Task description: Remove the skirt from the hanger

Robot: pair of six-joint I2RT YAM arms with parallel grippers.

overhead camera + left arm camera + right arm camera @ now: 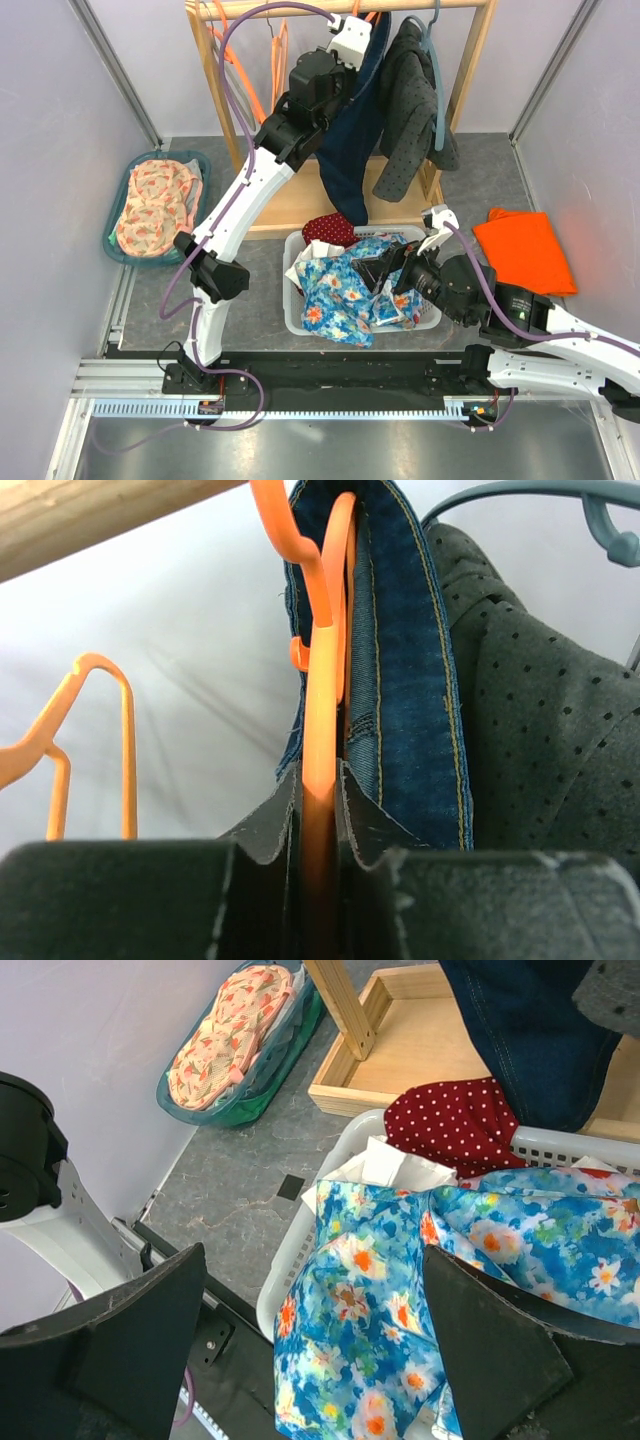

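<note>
**At the clothes rack, the left gripper [320, 858] is pinching the orange hanger [322, 680] that is carrying the denim skirt [350, 140]**

High at the back of the table [250, 290], the left arm is reaching up to the wooden clothes rack [470, 60]. Its two fingers are pressing together on the lower arm of the orange hanger, one on each side, touching the plastic. The denim skirt is hanging from this hanger, its waistband folding over the hanger's arm and its dark blue cloth falling down towards the rack's base. Just beside the skirt, on its right, a grey dotted garment [405, 100] is hanging from a blue-grey hanger [437, 90] and touching the denim. To the skirt's left, empty orange hangers [278, 60] are hanging from the same rail.

Nearer the front, the right gripper [310, 1295] is hovering over a white basket [300, 1250] with its fingers spread wide and nothing between them. A blue floral cloth [380, 1310] is filling the basket and spilling over its near rim, and a red dotted cloth [455, 1120] is lying at the basket's far edge, under the skirt's hem. A teal basket [118, 250] of peach patterned fabric is sitting at the far left, and an orange cloth [522, 250] is lying flat at the right.
</note>
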